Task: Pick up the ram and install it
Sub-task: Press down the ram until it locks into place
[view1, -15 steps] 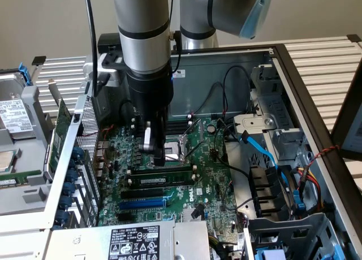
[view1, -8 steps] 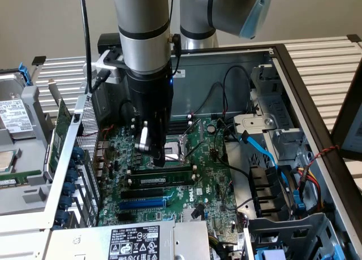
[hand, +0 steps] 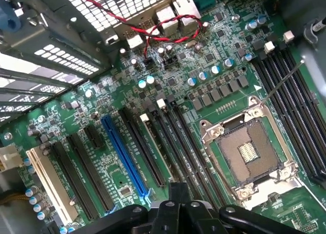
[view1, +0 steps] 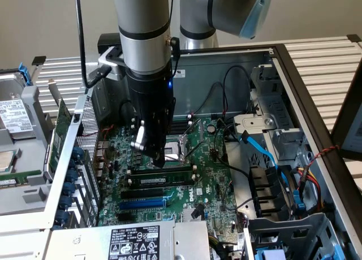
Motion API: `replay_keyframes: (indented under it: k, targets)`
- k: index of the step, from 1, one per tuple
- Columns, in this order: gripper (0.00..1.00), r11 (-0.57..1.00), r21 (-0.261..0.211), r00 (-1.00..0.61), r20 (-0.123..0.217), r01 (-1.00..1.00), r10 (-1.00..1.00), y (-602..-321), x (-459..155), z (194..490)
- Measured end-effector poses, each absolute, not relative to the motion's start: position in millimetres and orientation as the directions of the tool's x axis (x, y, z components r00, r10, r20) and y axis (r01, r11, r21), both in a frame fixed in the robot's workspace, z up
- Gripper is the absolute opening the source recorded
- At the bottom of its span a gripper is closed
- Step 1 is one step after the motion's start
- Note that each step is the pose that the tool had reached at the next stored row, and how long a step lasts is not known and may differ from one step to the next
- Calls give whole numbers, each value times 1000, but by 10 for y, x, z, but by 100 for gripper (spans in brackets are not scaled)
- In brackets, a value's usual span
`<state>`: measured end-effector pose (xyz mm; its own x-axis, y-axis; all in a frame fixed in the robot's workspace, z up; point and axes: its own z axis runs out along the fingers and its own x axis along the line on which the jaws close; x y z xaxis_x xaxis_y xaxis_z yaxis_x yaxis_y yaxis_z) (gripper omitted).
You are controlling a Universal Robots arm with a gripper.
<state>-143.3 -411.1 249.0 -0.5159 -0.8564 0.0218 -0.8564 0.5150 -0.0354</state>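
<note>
Inside the open computer case (view1: 294, 85), the gripper (view1: 159, 161) is seen hovering above the motherboard (view1: 212, 186), its tip near the row of memory slots just beside the CPU socket (view1: 182, 146). The jaws are closed to their narrowest; whether anything thin is pinched between them cannot be told. The slot directly under the gripper tip is seen to be an empty black memory slot; a stick (view1: 160, 182) bearing a small white label is seated in the neighbouring slot, parallel to the first. Beyond these, a black slot (view1: 148, 193) and a blue expansion slot (view1: 144, 204) are noted, running the same way. In the wrist view, the gripper (hand: 175, 209) is recorded as a dark mass at the frame's edge, close over the long black memory slots (hand: 173, 137), with the blue slot (hand: 125, 160) and the open CPU socket (hand: 249, 155) to either side of them. A red-and-black twisted wire (hand: 153, 28) is seen crossing the board near the rear ports. A blue cable (view1: 263, 152) is noted on the exterior view's right, by the drive bays.
</note>
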Motion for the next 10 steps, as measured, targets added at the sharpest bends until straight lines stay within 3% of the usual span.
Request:
replay_keyframes:
  k: [10]
  targets:
    - [10, 638, -35, -638, 22, -770, -769, -4110, -1432, 2504]
